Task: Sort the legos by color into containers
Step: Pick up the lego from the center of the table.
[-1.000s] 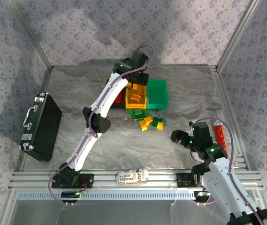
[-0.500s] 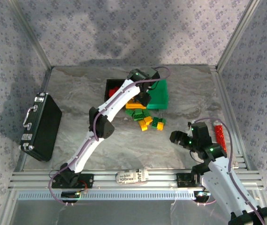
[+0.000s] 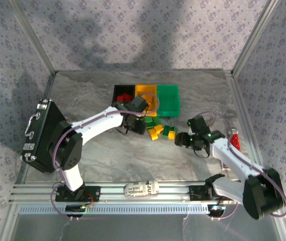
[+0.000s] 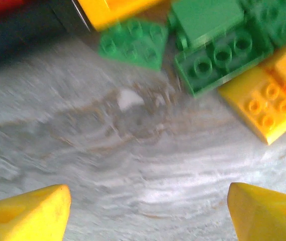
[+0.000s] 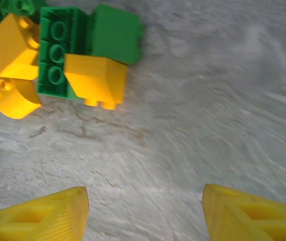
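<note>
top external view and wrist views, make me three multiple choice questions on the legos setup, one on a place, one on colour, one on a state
1. Where does the loose pile of legos lie?
A. on the table, at the near side of the bins
B. all inside the bins
C. held up in the air by a gripper

2. In the right wrist view, what colours are the legos ahead of the right gripper?
A. red and blue
B. green and yellow-orange
C. all black

3. How is the right gripper?
A. shut on a green brick
B. shut on a red brick
C. open, holding nothing

Answers:
1 A, the pile sits on the marbled table just in front of the bin row.
2 B, the pieces there are green and yellow-orange.
3 C, its fingers stand apart with bare table between them.
</note>
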{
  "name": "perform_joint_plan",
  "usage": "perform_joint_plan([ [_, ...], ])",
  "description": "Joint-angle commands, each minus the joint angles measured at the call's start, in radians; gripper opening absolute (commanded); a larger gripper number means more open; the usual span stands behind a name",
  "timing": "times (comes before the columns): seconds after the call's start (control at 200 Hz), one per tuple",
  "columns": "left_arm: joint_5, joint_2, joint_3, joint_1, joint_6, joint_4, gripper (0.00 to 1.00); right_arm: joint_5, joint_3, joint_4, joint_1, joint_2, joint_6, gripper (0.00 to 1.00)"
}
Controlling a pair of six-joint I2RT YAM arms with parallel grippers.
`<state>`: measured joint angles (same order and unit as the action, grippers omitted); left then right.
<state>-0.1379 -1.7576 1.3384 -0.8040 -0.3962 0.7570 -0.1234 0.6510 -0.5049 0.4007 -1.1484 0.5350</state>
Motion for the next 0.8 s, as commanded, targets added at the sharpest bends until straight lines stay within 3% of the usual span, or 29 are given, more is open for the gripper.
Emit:
perform_joint_plan([
  [0.0,0.047,0.07,-0.138,-0.033,-0.125,-0.139,0.81,0.029,0.089,0.045,0.041,-0.099,-0.008,0.62],
  [0.32,0.032,0.283,-0.429,-0.109,-0.266,-0.268,0.81,0.128,0.259,0.042,0.093,-0.372,0.045,0.59],
  [0.795,0.016,0.456,-0.584,-0.11,-0.312,-0.313,0.81,0.282,0.341,-0.004,0.124,-0.508,0.146,0.44],
])
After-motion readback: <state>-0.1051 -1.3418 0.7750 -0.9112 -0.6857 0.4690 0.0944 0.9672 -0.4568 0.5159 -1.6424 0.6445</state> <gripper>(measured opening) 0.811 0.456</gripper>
